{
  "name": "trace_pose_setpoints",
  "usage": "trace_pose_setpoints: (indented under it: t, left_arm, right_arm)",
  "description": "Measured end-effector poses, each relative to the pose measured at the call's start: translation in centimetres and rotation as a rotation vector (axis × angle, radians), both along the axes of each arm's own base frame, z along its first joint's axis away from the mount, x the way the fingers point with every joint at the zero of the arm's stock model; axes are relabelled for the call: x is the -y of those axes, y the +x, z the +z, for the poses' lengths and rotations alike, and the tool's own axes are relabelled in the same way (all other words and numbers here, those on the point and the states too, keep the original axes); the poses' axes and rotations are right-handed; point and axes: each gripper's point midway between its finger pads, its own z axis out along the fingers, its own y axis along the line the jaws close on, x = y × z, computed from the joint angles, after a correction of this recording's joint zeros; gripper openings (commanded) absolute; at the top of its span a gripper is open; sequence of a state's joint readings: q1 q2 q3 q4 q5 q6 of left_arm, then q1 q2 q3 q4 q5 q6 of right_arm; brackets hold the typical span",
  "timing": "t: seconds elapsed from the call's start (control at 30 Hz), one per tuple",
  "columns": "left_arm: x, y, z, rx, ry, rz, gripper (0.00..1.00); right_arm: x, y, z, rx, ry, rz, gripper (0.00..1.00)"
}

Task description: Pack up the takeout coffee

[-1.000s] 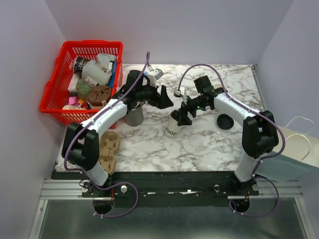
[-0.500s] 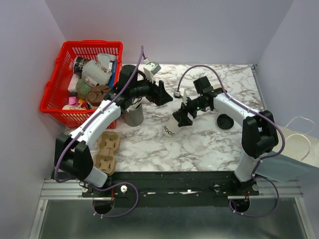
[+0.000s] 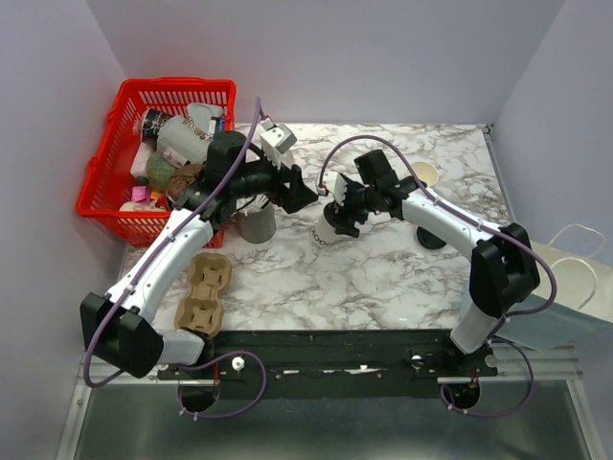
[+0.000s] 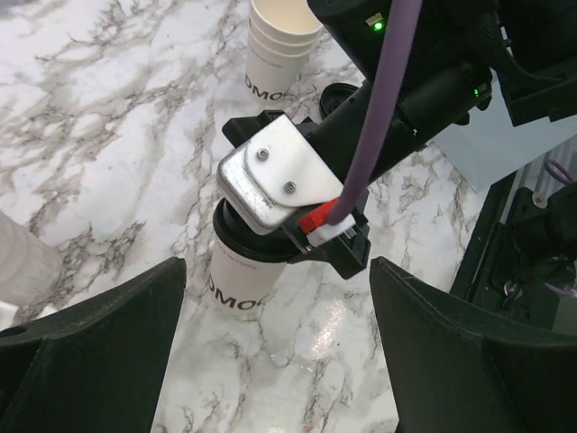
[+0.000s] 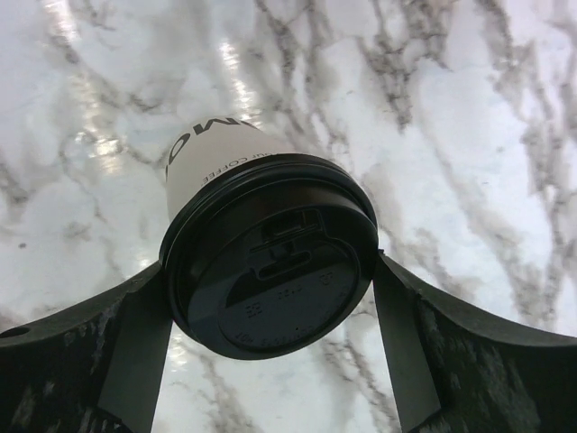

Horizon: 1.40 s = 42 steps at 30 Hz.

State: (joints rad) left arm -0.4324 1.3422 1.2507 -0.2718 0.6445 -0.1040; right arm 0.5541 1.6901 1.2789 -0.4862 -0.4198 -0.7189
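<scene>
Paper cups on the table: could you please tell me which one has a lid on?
The cup in the right gripper: it alone carries a black lid, while the stacked cups stand open and lidless.

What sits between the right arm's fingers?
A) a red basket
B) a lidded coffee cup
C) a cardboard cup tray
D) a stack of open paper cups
B: the right wrist view shows the right fingers against both sides of a black-lidded coffee cup.
</scene>
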Motion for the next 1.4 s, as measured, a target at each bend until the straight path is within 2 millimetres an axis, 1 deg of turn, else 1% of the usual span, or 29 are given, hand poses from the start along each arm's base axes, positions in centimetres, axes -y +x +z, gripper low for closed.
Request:
trace_pose_setpoints:
  t: [0.17, 0.27, 0.4, 0.53, 0.63, 0.73, 0.77, 0.87, 1.17, 1.27, 1.4]
  left_arm:
    - [-2.5, 0.3, 2.5, 0.083, -0.008, 0.070, 0.92]
    - [-4.1, 0.7, 3.7, 0.128, -0.008, 0.122, 0.93]
    - [-6.0, 1.3, 4.9, 0.172, -0.004, 0.206, 0.94]
    - [-7.6, 1.6, 6.1, 0.209, -0.003, 0.278, 0.95]
    - [-8.7, 1.6, 7.1, 0.241, -0.009, 0.328, 0.96]
    - [-9.6, 1.5, 7.7, 0.263, -0.020, 0.362, 0.97]
    - [-10.0, 1.4, 7.9, 0.271, -0.023, 0.376, 0.97]
    - [-10.5, 1.2, 8.0, 0.283, -0.031, 0.399, 0.98]
    - [-11.4, 0.5, 6.6, 0.262, -0.037, 0.427, 0.98]
    - [-11.4, 0.5, 6.4, 0.252, -0.041, 0.432, 0.98]
    - [-11.5, 0.5, 6.4, 0.250, -0.044, 0.437, 0.98]
  right_arm:
    - [-1.0, 3.7, 1.7, 0.118, -0.028, -0.003, 0.81]
    - [-1.7, 5.3, 2.3, 0.165, -0.045, 0.004, 0.81]
    - [-2.8, 7.4, 2.6, 0.205, -0.081, 0.020, 0.81]
    - [-3.4, 8.7, 2.0, 0.206, -0.128, 0.037, 0.81]
    - [-3.7, 9.2, 1.4, 0.192, -0.174, 0.053, 0.83]
    - [-4.0, 9.7, 0.8, 0.180, -0.216, 0.062, 0.89]
    - [-4.1, 9.9, 0.6, 0.178, -0.227, 0.064, 0.94]
    - [-4.2, 10.1, 0.7, 0.176, -0.246, 0.066, 1.00]
    - [-4.1, 9.7, 0.4, 0.147, -0.271, 0.062, 1.00]
    - [-4.2, 9.6, 0.7, 0.139, -0.264, 0.053, 1.00]
    - [-4.6, 9.7, 1.6, 0.137, -0.238, 0.044, 1.00]
